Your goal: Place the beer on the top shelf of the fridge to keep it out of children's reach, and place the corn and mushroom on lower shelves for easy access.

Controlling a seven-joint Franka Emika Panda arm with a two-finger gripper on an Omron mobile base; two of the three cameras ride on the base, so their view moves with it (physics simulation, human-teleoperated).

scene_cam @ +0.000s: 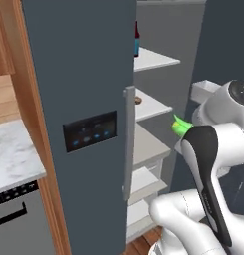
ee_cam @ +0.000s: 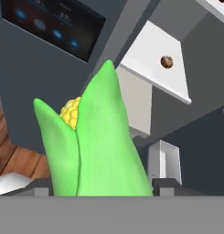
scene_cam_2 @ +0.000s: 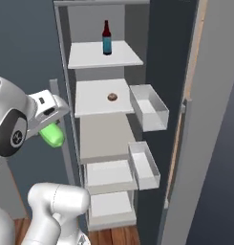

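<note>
A marble surface (scene_cam: 11, 154) is seen beside wooden cabinet trim (scene_cam: 31, 94), with wood flooring (scene_cam_2: 113, 235) laid below.

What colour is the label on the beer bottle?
Blue, round the body of the beer on the top shelf; clearest in the right base view.

Upright on flat pale grey top shelf (scene_cam_2: 125, 56): dark brown glass bottle (scene_cam_2: 107, 38). One pale grey shelf (scene_cam_2: 90, 101) below: small round brown mushroom (scene_cam_2: 112, 97).

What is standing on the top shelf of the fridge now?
The beer stands upright on the top shelf, alone. In the left base view the fridge door covers most of that shelf.
</note>
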